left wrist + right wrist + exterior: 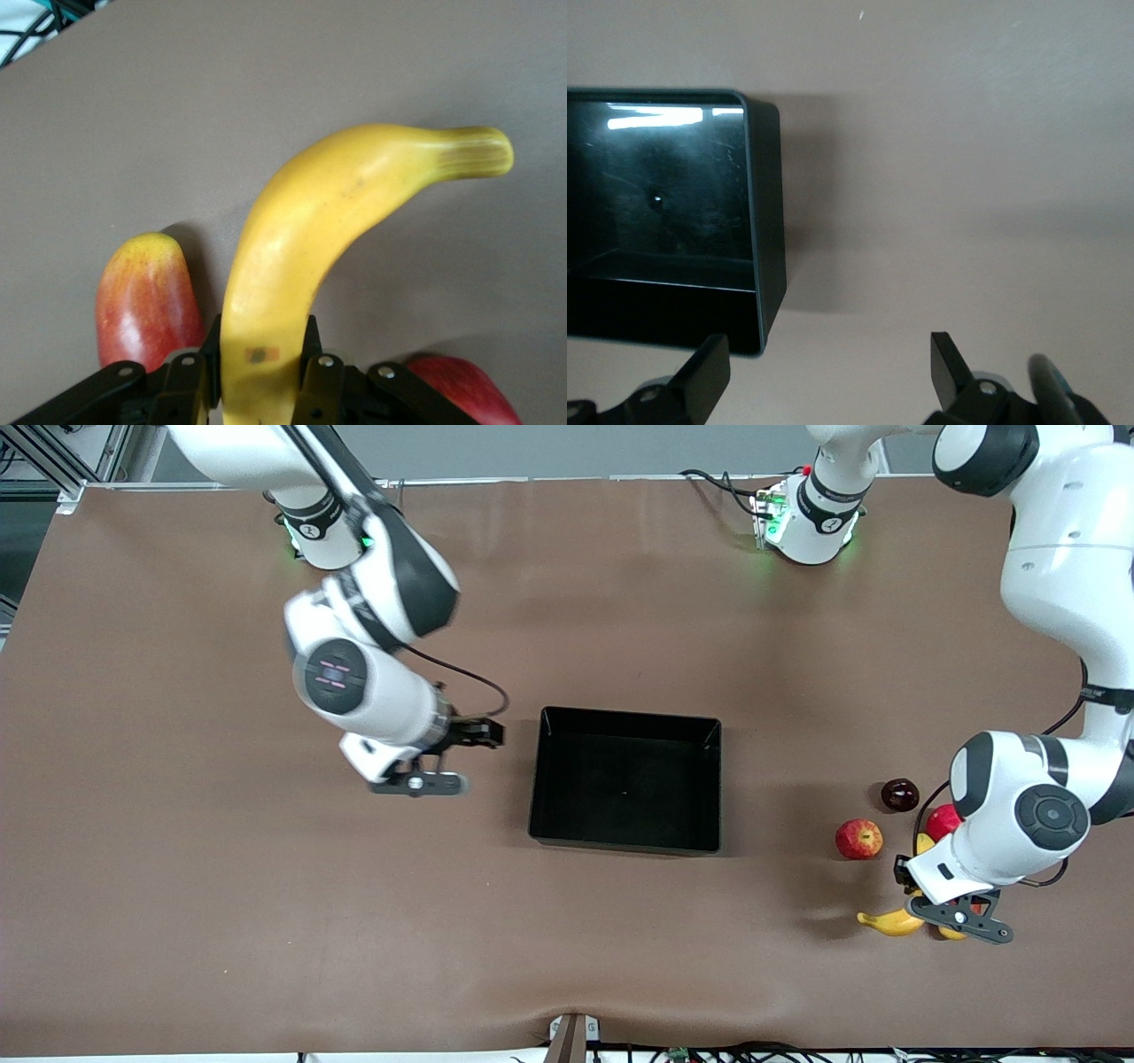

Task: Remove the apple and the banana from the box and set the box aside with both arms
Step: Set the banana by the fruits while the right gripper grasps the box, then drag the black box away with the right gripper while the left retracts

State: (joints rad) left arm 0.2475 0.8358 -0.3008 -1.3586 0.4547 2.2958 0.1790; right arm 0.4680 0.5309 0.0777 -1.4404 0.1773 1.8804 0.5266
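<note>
Brown tabletop (221, 886). Glossy black rectangular plastic tray with low upright walls (625, 780) sits mid-tabletop, nothing in it.

Right gripper (456, 757) hovers over bare tabletop just beside the tray, toward the right arm's end. In the right wrist view its black fingers (704, 376) are spread wide, nothing between them; the tray's wall (766, 221) lies near one finger, not touching.

Left gripper (943, 899) is raised above the fruit at the left arm's end of the tabletop. Left wrist view: its fingers (190, 376) are pinched on the sides of the curved yellow banana (301, 257), gripping near one end; the rest of the banana curves away from the gripper, stem end free. The banana is off the tabletop.

Oblong red-yellow mango (146, 301) lies just beside the banana at the gripper; a plain red fruit (465, 390) shows at the other side.

Small round red apple with yellowish streaks (858, 839) sits between tray and left gripper, apart from both. Small dark purple round fruit (899, 794) lies near the apple, farther from the front camera.
</note>
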